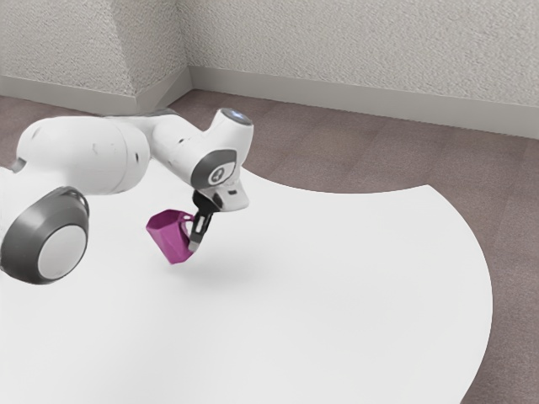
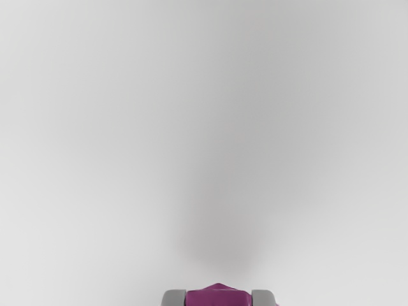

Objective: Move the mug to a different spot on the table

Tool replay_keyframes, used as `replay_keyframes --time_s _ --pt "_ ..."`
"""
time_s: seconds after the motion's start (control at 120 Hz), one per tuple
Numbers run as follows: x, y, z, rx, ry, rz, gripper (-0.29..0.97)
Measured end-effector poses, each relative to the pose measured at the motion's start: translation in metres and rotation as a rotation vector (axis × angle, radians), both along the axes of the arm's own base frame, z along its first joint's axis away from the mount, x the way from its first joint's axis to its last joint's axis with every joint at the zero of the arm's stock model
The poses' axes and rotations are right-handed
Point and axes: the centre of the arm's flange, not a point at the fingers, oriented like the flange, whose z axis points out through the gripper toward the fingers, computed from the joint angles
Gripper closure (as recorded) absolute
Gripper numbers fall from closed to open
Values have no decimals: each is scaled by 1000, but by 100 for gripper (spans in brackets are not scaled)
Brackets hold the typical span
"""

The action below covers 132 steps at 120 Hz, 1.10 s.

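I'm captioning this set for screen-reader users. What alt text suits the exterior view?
A white robot arm grips a magenta mug in its black claw, tilted and raised above a white table, with a faint shadow beneath. Brown floor and pale textured walls lie behind.

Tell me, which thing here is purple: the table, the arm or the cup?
The mug: it alone is magenta, held tilted in the black gripper above the white table; the arm is white and grey.
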Motion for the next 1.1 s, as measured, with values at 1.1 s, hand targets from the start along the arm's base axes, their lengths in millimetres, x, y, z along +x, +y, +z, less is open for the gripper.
replay_keyframes --time_s 1.1 --pt "40 -113 -24 180 -44 -47 75"
